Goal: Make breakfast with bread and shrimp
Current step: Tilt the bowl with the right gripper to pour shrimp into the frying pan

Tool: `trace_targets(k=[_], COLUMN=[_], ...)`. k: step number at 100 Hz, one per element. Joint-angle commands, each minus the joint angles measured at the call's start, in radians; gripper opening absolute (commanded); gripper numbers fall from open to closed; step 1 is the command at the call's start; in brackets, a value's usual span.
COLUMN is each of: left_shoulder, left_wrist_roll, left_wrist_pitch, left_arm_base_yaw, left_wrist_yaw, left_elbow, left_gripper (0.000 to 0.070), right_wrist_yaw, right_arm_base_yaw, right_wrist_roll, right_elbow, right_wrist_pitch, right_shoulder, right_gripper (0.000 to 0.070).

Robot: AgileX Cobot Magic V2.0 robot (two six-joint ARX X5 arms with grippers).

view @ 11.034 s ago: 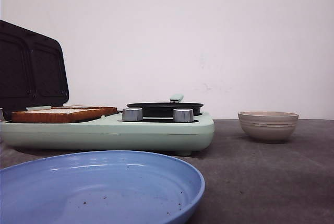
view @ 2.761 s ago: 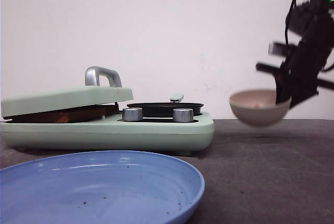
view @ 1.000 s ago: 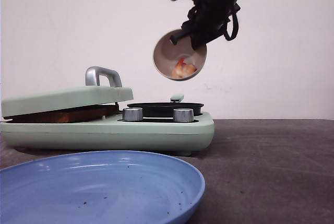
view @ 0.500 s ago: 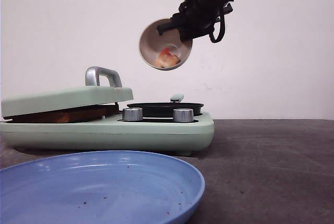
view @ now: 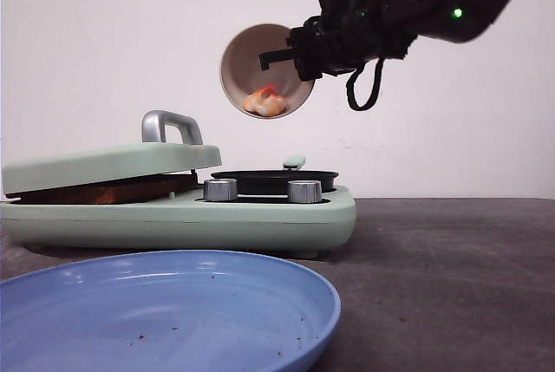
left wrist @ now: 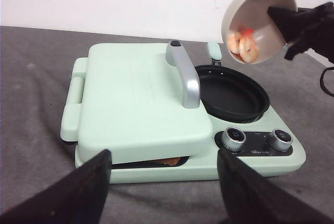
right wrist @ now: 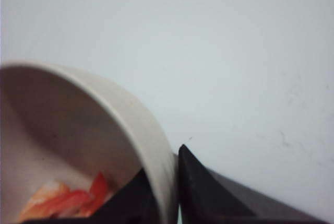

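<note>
Pinching the bowl [view: 266, 71] rim, our right gripper [view: 299, 58] holds it tipped on its side in the air above the black pan [view: 274, 181], shrimp [view: 264, 102] heaped at its lower lip. Our left gripper [left wrist: 163, 182] hangs released before the cooker [left wrist: 156, 114]. Bread [view: 104, 192] sits under the shut lid [view: 108, 164], near the desk's left edge.

Front camera sits low at table level; both wrist views share the bowl [left wrist: 255, 23].
</note>
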Motion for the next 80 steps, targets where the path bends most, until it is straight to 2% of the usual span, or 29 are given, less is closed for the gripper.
trace_targets(k=[1,26,57,71,80], left_shoulder=[0.004,0.004,0.004,0.004,0.004], left_wrist_roll=[-0.002,0.001,0.004,0.006,0.006], left_wrist_pitch=[0.012,0.013,0.015,0.015,0.015], left_arm_base_yaw=[0.0,0.0,0.0,0.0,0.0], left_wrist_yaw=[0.003,0.022,0.022,0.022,0.022], left_elbow=[0.005,0.005,0.005,0.005,0.005], left_gripper=[0.0353,0.0353,0.0353,0.0353,0.0353], right_wrist_yaw=[-0.018,-0.045,-0.045,-0.047,-0.047], right_arm_base_yaw=[0.0,-0.032,-0.039,-0.029,-0.02], right_wrist_roll=[0.019,0.067,0.064,0.054,0.052], right_elbow=[0.013,0.013,0.013,0.012,0.012], right_wrist_pitch=[0.048,0.137,0.209,0.315,0.33], right_shoulder=[0.037,0.123,0.148,0.145,0.145], right_gripper=[0.0,0.0,0.0,0.0,0.0])
